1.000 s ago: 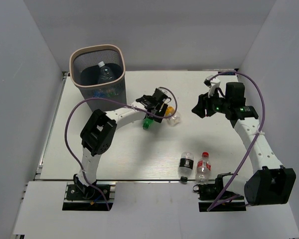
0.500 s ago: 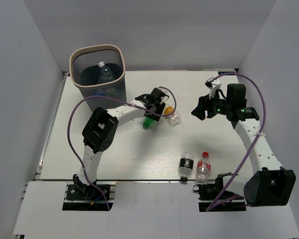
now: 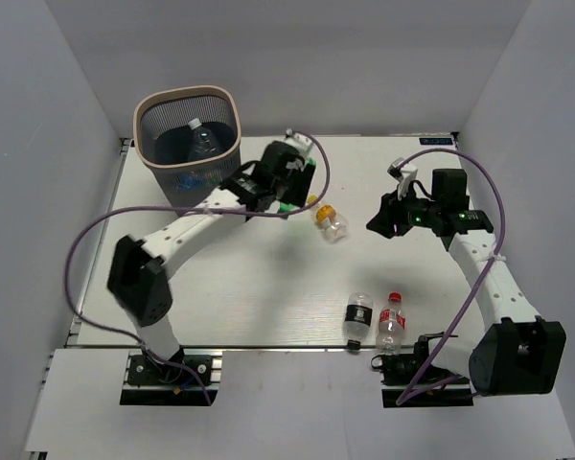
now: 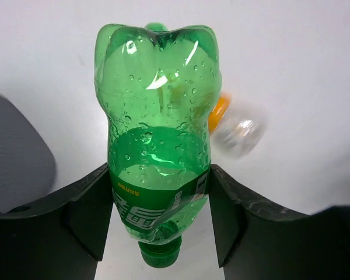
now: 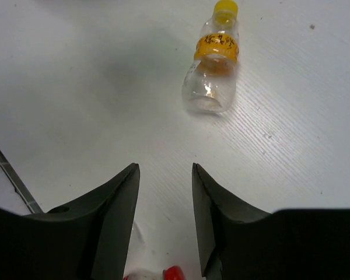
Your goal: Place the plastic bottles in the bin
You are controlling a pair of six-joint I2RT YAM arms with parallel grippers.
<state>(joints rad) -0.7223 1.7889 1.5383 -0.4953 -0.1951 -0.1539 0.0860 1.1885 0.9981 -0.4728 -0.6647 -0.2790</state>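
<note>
I take the white table [image 3: 268, 287] first: it fills the middle of the top view, with both arm bases at its 6 o'clock edge. The bin [image 3: 168, 177], dark grey and perforated with a pale rim, stands upright at about 11 o'clock of the table, and one clear bottle with a white cap [image 3: 203, 142] lies inside it. The left arm reaches out to the 4 o'clock side of the bin. The left gripper [image 4: 159, 210] is pinching the green bottle [image 4: 157, 134] around its labelled waist, one finger pressed to each side. Its base points toward the wrist camera and its green cap away, and it hangs above the table, just beside the bin's rim but not over the opening. The right arm extends along the 3 o'clock side. The right gripper [image 5: 163, 175] has its jaws spread with nothing between them, hovering over bare table. The clear bottle with the yellow cap and orange band [image 5: 213, 64] lies on its side between the two grippers, at 12 o'clock in the right wrist view, untouched. At 5 o'clock of the table, near the front edge, the black-labelled bottle [image 3: 358, 318] and the red-capped bottle [image 3: 391, 324] lie side by side, close together, well apart from both grippers.
</note>
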